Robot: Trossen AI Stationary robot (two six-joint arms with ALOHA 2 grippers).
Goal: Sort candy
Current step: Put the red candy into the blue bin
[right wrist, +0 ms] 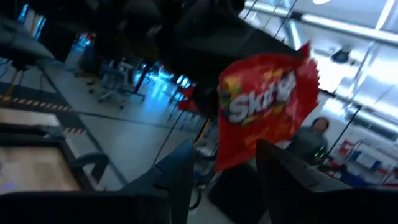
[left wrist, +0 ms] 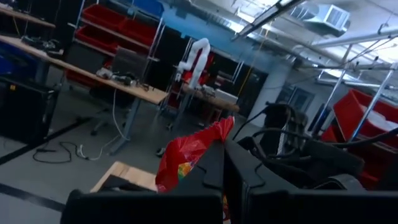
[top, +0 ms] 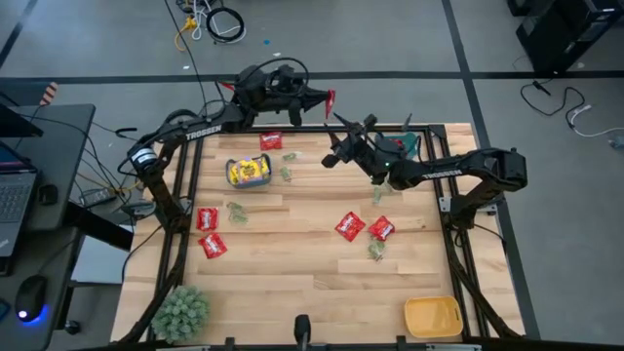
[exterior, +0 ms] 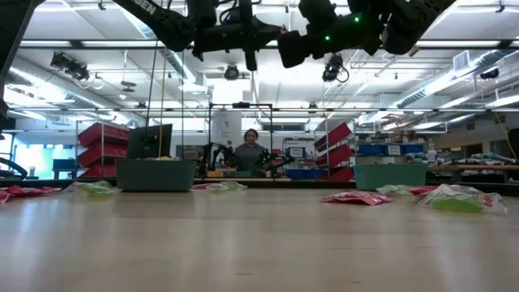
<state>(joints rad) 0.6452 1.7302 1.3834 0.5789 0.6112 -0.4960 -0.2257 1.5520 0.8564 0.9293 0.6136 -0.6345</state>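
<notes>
A shiny red candy packet point(top: 331, 98) is held in the air above the table's far edge by my left gripper point(top: 318, 98), which is shut on it. My right gripper point(right wrist: 224, 177) is open just on the near side of the packet point(right wrist: 267, 106). Its fingers stand on either side of the packet's free end, and no touch shows. More red packets point(top: 349, 226), point(top: 207, 218) and pale green ones point(top: 236, 211), point(top: 375, 251) lie flat on the table. Yellow candy fills a teal bin point(top: 249, 173). My left gripper pinches the red packet by one end point(left wrist: 219, 198) between its two fingers, reaching level from the table's left. The rest of the packet point(left wrist: 186, 155) sticks out past the fingertips. It is lifted clear of the table.
A second teal bin point(top: 405, 144) sits under my right arm at the far right. A yellow-orange bin point(top: 432, 317) stands at the near right corner and a fuzzy green plant point(top: 180, 310) at the near left. A person point(exterior: 250, 154) sits beyond the far edge.
</notes>
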